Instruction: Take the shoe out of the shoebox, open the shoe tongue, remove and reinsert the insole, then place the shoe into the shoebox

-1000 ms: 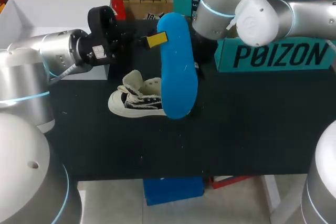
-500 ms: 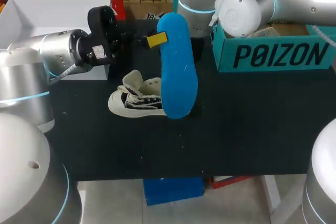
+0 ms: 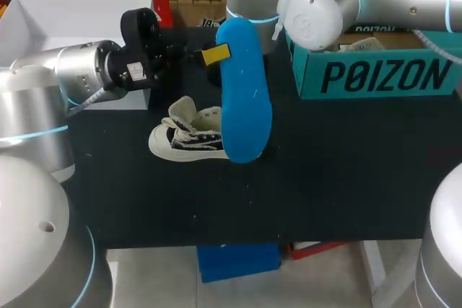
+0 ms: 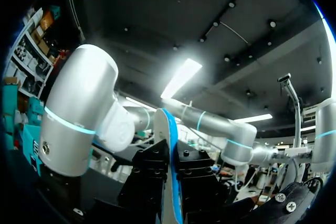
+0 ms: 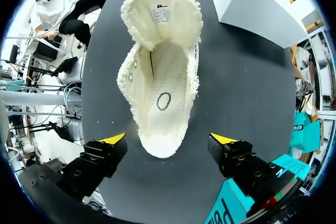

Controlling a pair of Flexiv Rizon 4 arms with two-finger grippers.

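A long blue insole [image 3: 244, 99] hangs upright over the table, with my left gripper [image 3: 211, 55] shut on its upper end. In the left wrist view the insole's edge [image 4: 169, 182] runs between the black fingers. Below it, the cream and black high-top shoe [image 3: 186, 135] lies on the black table [image 3: 325, 171], partly hidden by the insole. My right arm [image 3: 317, 5] crosses the back of the table, its gripper hidden in the head view. From above, my right gripper [image 5: 169, 139] is open, looking down into the shoe's [image 5: 163, 72] wide-open mouth.
The teal shoebox [image 3: 375, 70] stands at the back right, its corner [image 5: 231, 214] near my right gripper. A white box sits at the back left behind my left arm [image 3: 79, 70].
My right arm has shifted slightly left. The left arm, the insole and the shoe have stayed in place.
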